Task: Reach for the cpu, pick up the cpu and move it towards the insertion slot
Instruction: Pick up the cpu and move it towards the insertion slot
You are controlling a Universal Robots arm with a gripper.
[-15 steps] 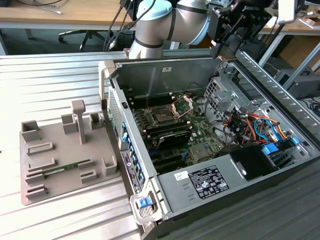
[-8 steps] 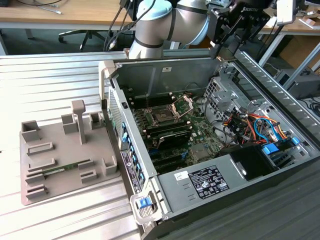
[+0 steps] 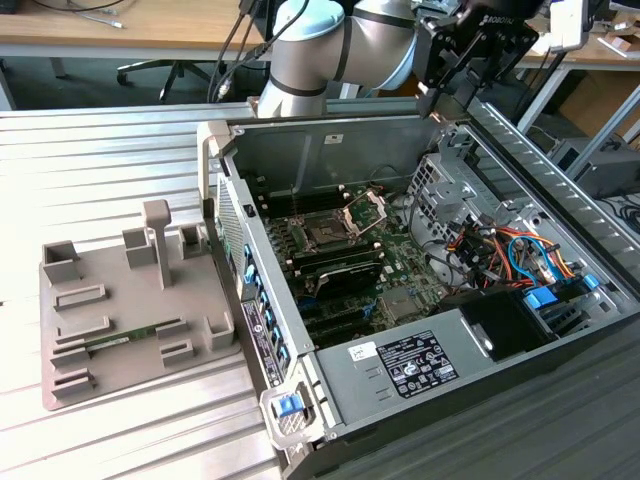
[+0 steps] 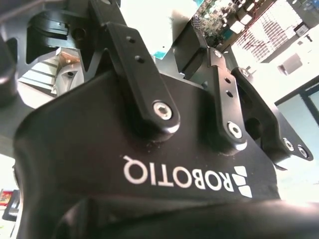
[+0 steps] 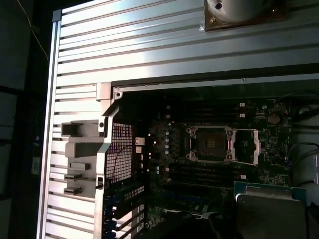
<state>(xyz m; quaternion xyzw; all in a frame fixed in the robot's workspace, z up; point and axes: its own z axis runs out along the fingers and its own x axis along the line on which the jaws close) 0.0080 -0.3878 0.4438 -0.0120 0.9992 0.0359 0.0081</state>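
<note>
Black gripper (image 4: 199, 45); white lettering

The cpu (image 5: 271, 211) shows in the first wrist view as a flat square chip with a pale metal top and a thin blue-green edge, lying level. The insertion slot (image 3: 327, 236) (image 5: 208, 144) is a dark square socket on the green board, its silver hinged frame swung open beside it
</note>
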